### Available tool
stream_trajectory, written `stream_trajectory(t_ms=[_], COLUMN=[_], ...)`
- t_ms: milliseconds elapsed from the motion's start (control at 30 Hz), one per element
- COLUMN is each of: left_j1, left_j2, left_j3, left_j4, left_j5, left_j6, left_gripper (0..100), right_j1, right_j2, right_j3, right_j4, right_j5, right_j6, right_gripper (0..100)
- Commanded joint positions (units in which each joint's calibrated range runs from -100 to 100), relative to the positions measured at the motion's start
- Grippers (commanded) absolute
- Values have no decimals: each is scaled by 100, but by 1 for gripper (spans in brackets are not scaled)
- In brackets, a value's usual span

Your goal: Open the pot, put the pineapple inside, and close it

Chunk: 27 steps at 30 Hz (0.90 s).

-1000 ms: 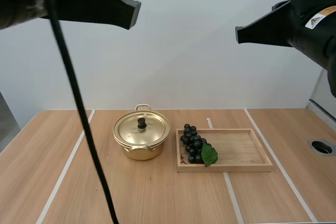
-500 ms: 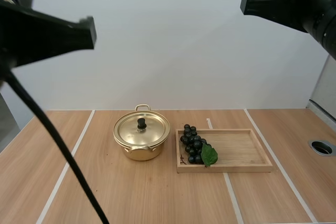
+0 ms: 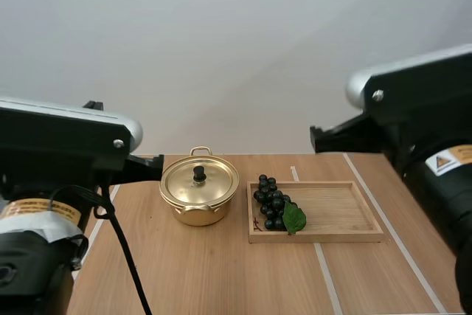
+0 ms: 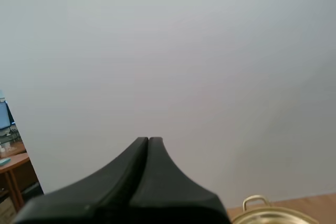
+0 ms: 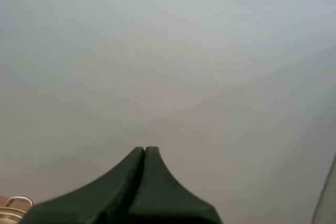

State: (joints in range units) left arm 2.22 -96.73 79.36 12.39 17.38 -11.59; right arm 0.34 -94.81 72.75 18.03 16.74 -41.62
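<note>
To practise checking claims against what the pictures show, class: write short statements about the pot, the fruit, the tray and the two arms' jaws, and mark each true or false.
1. The lid sits on the pot. True.
2. A pineapple lies in the tray. False: a bunch of grapes with a green leaf lies in the wooden tray, at the end next to the pot.
3. Both arms' jaws are shut, with nothing between them. True.
4. The pot stands inside the tray. False: it stands on the table, beside the tray.

Gold pot (image 3: 193, 215) with black knob (image 3: 199, 173), dark grapes (image 3: 269, 198), green leaf (image 3: 294, 217), pale wooden tray (image 3: 341, 212)
</note>
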Motion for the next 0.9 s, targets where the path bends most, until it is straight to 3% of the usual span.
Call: stream_trajectory(t_ms=[0, 133, 233, 500, 633, 733, 867], left_j1=[100, 190, 168, -95, -209, -227, -227], left_j2=[-39, -204, -327, -327, -327, -327, -327], left_j3=[307, 680, 935, 1350, 1671, 2064, 2064], left_j4=[66, 66, 32, 14, 27, 188, 203], left_j5=[-254, -123, -104, -103, 88, 88, 513], left_j6=[21, 21, -20, -10, 25, 217, 285], left_gripper=[0, 0, 0, 0, 0, 3, 14], right_j1=[171, 298, 298, -4, -192, -257, -257], right_j2=[-212, -519, -519, -519, -519, -519, -519], right_j3=[645, 1449, 1807, 1960, 1960, 1960, 2002], right_j4=[-372, -611, -150, 122, 204, 172, -136], right_j5=[-1083, -2184, -2417, -55, 650, 1211, 2489], right_j6=[-147, -147, -147, -97, 601, 626, 626], right_gripper=[0, 0, 0, 0, 0, 0, 0])
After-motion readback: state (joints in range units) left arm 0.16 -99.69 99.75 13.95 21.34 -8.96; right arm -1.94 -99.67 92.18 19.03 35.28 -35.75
